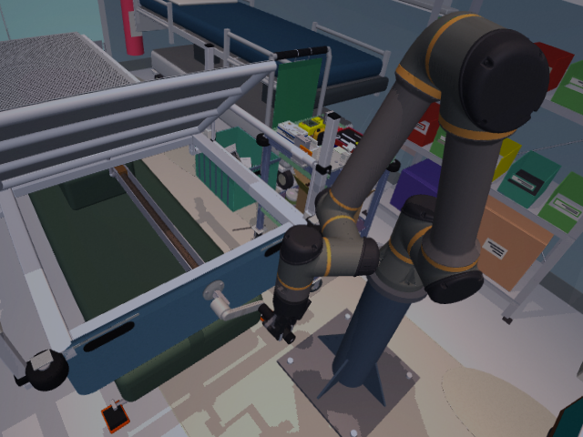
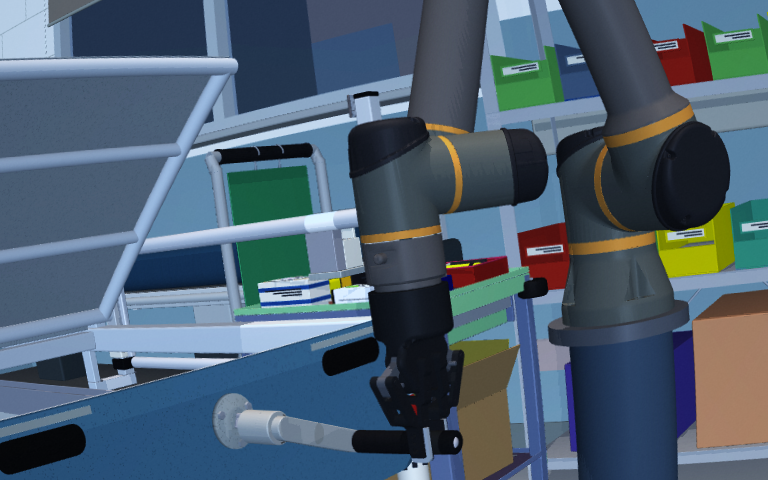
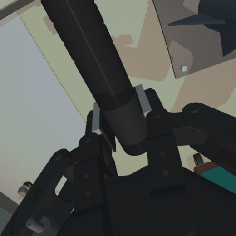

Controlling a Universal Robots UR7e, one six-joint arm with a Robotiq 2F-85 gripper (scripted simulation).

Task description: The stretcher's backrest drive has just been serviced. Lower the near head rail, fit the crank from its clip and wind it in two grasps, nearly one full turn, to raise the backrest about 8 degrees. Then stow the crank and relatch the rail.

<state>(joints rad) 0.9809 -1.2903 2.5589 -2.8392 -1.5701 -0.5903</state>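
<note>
On the blue end panel of the stretcher [image 1: 165, 305] the crank [image 1: 233, 308] [image 2: 317, 433] sits fitted in its round socket flange [image 2: 229, 419], its pale arm running out to the right and slightly down. My gripper [image 1: 278, 329] [image 2: 422, 441] [image 3: 120, 118] hangs straight down over the crank's black handle [image 2: 405, 441] [image 3: 97, 65] and is closed around it near the handle's free end. The raised backrest frame [image 1: 117, 108] slopes up to the right above the open stretcher bed. The near head rail cannot be made out for certain.
The arm's base plate [image 1: 348, 371] and blue pedestal [image 2: 623, 407] stand just right of the gripper. A trolley with boxes [image 2: 317, 294] and a cardboard box [image 2: 481, 396] sit behind it. Shelves of coloured bins [image 1: 527, 178] line the right wall. A second stretcher [image 1: 282, 42] stands at the back.
</note>
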